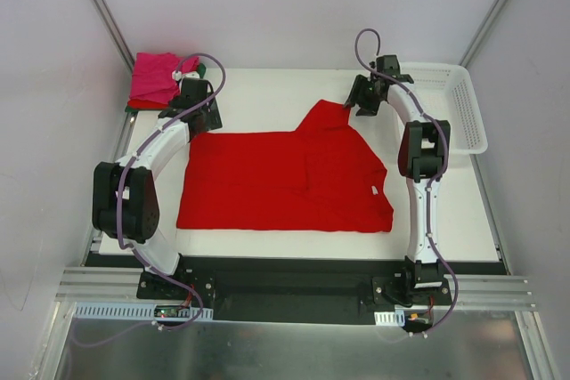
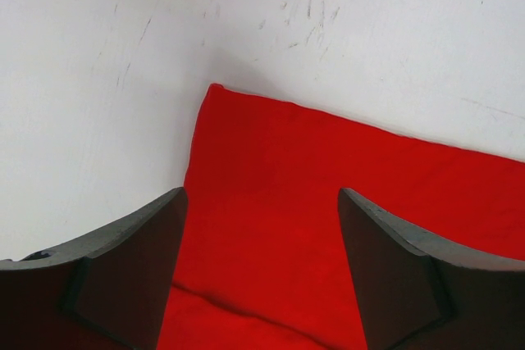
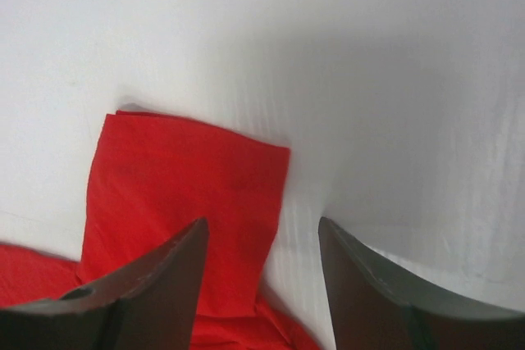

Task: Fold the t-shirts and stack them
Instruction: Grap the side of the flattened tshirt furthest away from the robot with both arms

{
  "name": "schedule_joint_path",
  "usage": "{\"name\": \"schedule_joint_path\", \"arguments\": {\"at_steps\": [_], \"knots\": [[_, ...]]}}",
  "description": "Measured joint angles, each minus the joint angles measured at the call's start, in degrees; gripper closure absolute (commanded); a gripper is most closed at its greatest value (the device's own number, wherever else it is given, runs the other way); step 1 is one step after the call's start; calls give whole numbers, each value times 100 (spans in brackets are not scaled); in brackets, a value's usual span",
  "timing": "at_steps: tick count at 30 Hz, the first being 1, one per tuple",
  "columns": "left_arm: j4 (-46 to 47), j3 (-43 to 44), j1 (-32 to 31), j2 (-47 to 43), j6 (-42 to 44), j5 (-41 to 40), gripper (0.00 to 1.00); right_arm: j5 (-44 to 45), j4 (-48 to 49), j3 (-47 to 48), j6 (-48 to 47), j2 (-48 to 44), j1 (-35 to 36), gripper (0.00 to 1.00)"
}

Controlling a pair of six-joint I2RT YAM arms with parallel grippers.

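Observation:
A large bright red t-shirt (image 1: 285, 180) lies spread flat on the white table, one short sleeve (image 1: 325, 117) sticking out toward the back. My left gripper (image 1: 205, 120) stands open at the shirt's back left corner; in the left wrist view the red cloth (image 2: 328, 202) lies between and below the open gripper (image 2: 261, 194). My right gripper (image 1: 357, 102) hovers open just right of the sleeve. In the right wrist view the sleeve (image 3: 180, 170) lies under the left finger, with the gripper (image 3: 262, 223) holding nothing. A pile of magenta, red and dark green t-shirts (image 1: 153, 80) sits at the back left.
A white lattice basket (image 1: 456, 106) stands at the back right, next to the right arm's elbow. The table's back edge and the enclosure walls run close behind both grippers. Bare white table (image 1: 445, 211) shows right of the shirt.

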Motion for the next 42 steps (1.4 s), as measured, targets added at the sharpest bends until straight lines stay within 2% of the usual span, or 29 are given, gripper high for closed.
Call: {"name": "schedule_joint_path", "arguments": {"at_steps": [20,24,27,31,42], "knots": [[2,11,0,66,4,-131,27,-426,385,173,682,223,-107,40],[4,9,0,66,4,-146,26,-498,487,195,785,271,-125,51],[9,11,0,70,7,-149,26,-525,529,212,839,323,-142,65],[17,11,0,76,28,-151,27,-570,555,212,881,380,-160,70],[61,9,0,85,81,-155,27,-588,564,212,881,389,-166,71]]}}
